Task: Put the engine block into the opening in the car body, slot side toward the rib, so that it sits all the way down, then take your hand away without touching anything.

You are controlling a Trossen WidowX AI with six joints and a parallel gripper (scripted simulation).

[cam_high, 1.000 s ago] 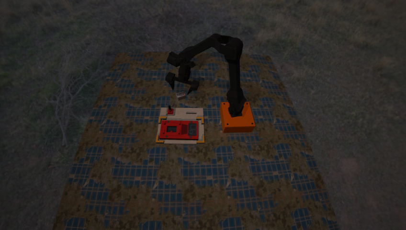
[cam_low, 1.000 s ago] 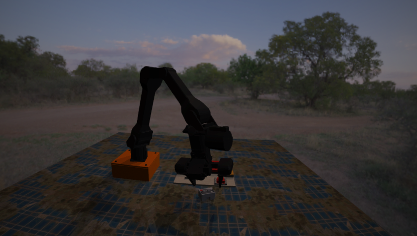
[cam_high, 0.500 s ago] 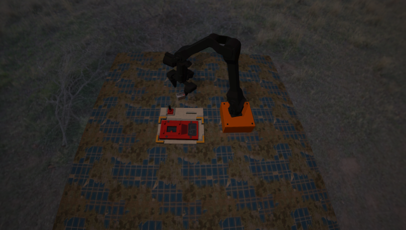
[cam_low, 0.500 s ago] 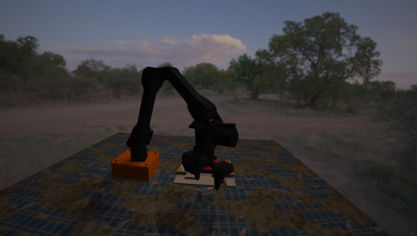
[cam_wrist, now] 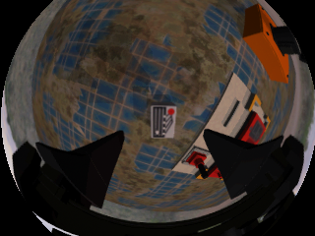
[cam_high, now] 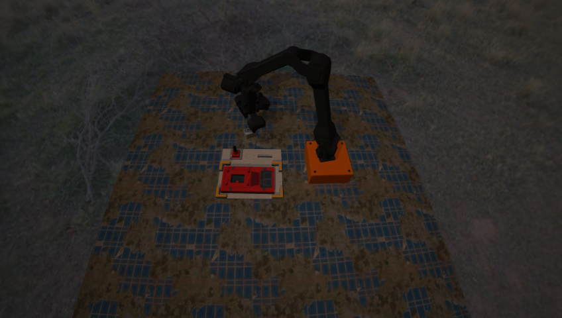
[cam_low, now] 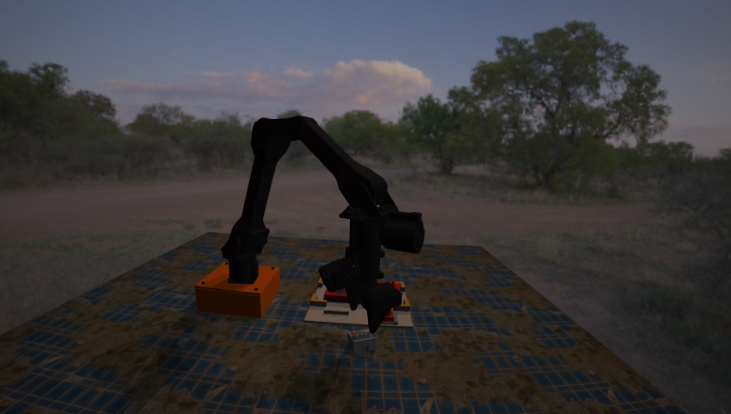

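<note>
On the blue-and-brown patterned counter point(cam_high: 283, 275) point(cam_low: 410, 390) point(cam_wrist: 98, 64), a small grey block-shaped engine block point(cam_high: 249, 134) point(cam_low: 362, 342) point(cam_wrist: 162, 122) is standing outside the car body, upright, on the far side of the flat pale board point(cam_high: 252, 158) point(cam_low: 320, 316) point(cam_wrist: 212, 128) as the top view shows it. Its upper face has dark stripes and one red round spot, and in the exterior view a notch is visible low on its near side. The black two-finger gripper point(cam_high: 256, 119) point(cam_low: 363, 318) point(cam_wrist: 164, 134) is wide open above the block and is holding nothing; in the wrist view, the block appears between the left and right fingers, a little farther than their tips. The red flat car body point(cam_high: 255, 177) point(cam_low: 335, 296) point(cam_wrist: 253, 129) lies on the board, among yellow corner brackets point(cam_high: 223, 194) point(cam_wrist: 254, 100), and its dark rectangular opening point(cam_high: 237, 179) is without the block. At the far left of the board in the top view stands a red piece with a black upright stick point(cam_high: 235, 152) point(cam_wrist: 197, 158). To the right, apart from the board, the jointed black arm point(cam_high: 323, 98) point(cam_low: 256, 190) rises from an orange box-shaped base point(cam_high: 331, 177) point(cam_low: 230, 299) point(cam_wrist: 253, 29).
</note>
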